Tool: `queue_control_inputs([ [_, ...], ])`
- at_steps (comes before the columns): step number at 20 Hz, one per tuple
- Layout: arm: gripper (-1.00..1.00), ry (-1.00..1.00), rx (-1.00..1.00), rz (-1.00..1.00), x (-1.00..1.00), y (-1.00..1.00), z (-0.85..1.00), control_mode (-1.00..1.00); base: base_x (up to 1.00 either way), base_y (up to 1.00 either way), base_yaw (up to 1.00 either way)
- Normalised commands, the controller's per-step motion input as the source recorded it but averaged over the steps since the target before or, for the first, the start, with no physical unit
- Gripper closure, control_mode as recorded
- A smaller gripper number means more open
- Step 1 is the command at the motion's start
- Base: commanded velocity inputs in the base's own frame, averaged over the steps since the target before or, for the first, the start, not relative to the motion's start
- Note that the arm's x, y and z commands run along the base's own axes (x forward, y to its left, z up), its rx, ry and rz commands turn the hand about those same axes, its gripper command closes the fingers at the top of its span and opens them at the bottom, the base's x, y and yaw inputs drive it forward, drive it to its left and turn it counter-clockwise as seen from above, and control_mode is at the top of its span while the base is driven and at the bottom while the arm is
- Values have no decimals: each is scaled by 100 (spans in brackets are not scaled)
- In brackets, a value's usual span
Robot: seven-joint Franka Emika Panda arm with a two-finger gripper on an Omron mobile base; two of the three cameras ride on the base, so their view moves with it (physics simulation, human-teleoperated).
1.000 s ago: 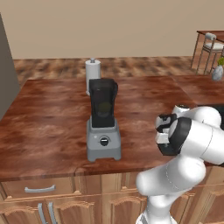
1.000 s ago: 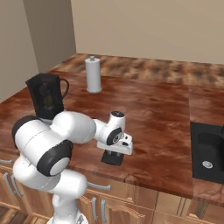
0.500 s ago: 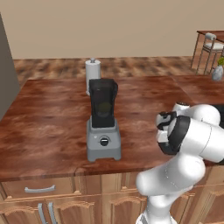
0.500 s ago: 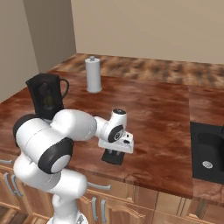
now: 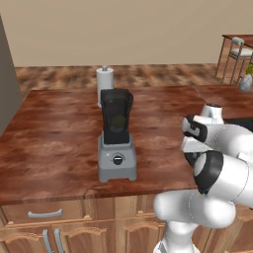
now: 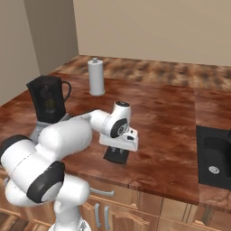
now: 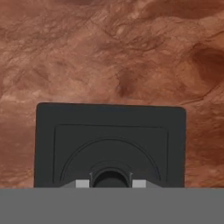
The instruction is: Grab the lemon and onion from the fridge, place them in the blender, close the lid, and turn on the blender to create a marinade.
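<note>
You're on the lid [image 7: 110, 144] step: gripper [image 7: 110, 183] sits low on its knob, jaws narrowed around it. Grip firm yet? It's holding. Next, lift it onto the blender [image 5: 116, 134] jar

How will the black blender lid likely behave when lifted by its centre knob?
The lid looks flat, moulded and rigid, so probably stiff and light. Lifted off the counter, it should not roll. Held only by its small knob, it may tilt.

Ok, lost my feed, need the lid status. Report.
Claw over lid, closed on its knob. Lid raised off counter. Blender jar uncovered. Nothing in the way.
</note>
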Motion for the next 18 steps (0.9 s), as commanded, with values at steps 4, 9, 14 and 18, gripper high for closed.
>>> queue_control_inputs([
  [4, 100, 0, 0, -11, -11, 0, 76, -100, 0, 0, 0],
  [9, 100, 0, -1, -16, -8, 3, 82, -100, 0, 0, 0],
  [14, 100, -1, -5, -17, -11, 18, 77, -100, 0, 0, 0],
  [18, 100, -14, -8, -9, -22, 35, 65, -100, 0, 0, 0],
])
